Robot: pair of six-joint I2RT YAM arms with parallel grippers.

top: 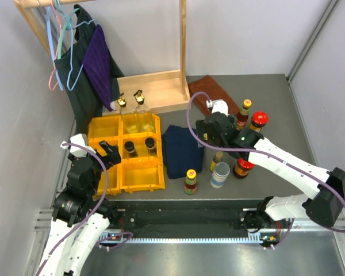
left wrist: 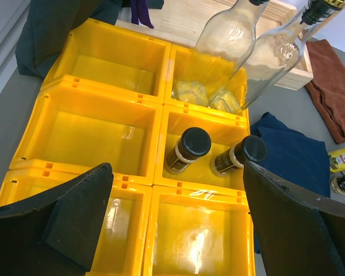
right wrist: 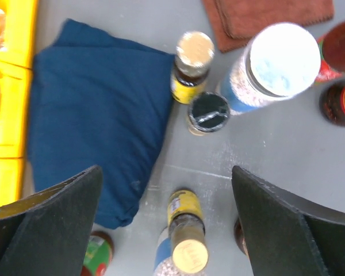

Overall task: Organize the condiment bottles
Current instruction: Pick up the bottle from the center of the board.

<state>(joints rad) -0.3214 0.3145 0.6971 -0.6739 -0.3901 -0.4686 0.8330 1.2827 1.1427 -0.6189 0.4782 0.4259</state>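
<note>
The condiment bottles are split between the bins and the table. Two clear gold-topped bottles (top: 139,99) (left wrist: 230,34) stand in the back right yellow bin. Two dark black-capped ones (top: 140,146) (left wrist: 187,149) sit in the bin in front. My left gripper (top: 110,155) (left wrist: 177,172) hangs open and empty over the front bins. My right gripper (top: 211,132) (right wrist: 165,178) is open. A yellow-capped sauce bottle (right wrist: 187,233) (top: 217,158) stands untouched between its fingers. Beyond are a black-capped bottle (right wrist: 208,112), a tan-capped bottle (right wrist: 191,63) and a white-lidded jar (right wrist: 279,60). Red-lidded jars (top: 259,121) stand to the right.
A folded blue cloth (top: 181,150) (right wrist: 98,109) lies between the yellow bins (top: 98,129) and the loose bottles. A brown cloth (top: 210,91) and a wooden tray (top: 158,89) lie at the back. A green-labelled jar (top: 190,181) and a blue-labelled jar (top: 220,173) stand near the front edge.
</note>
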